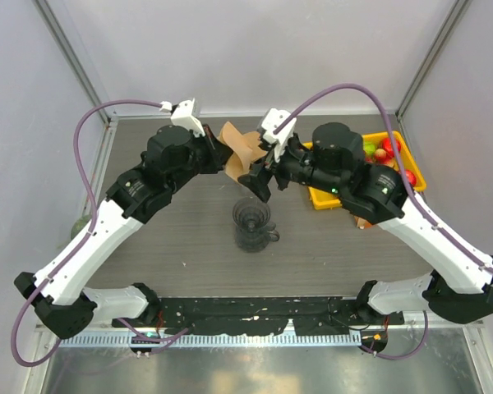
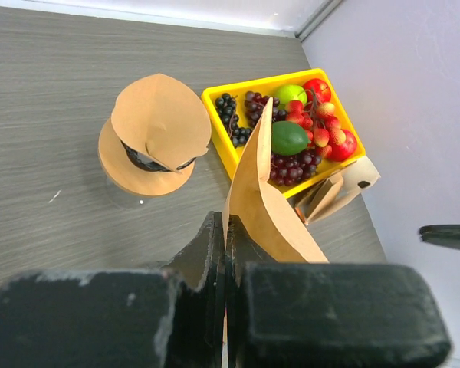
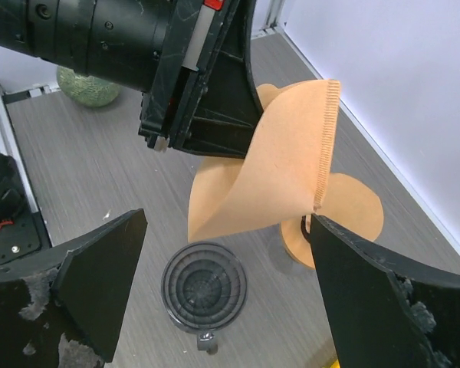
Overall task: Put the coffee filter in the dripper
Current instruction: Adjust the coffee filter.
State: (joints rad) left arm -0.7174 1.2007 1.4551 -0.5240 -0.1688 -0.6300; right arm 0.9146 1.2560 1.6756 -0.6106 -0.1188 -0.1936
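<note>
My left gripper [image 2: 226,222] is shut on the lower edge of a brown paper coffee filter [image 2: 264,195], which stands up curled from its jaws. In the right wrist view the filter [image 3: 276,161] hangs from the left gripper [image 3: 199,100] above the table. Below it, a little nearer the arms, stands the dark ribbed glass dripper [image 3: 205,285], empty and upright. My right gripper [image 3: 228,221] is open wide. One of its fingertips [image 3: 322,230] is at the filter's seamed corner. From above, both grippers [image 1: 222,156] [image 1: 259,179] meet behind the dripper [image 1: 251,223].
A stack of brown filters [image 2: 157,130] sits on a holder at the back centre. A yellow tray [image 2: 245,83] of fruit stands on the right, with a small cardboard piece [image 2: 345,184] by its near corner. A green ball [image 3: 88,84] lies at the table's left edge.
</note>
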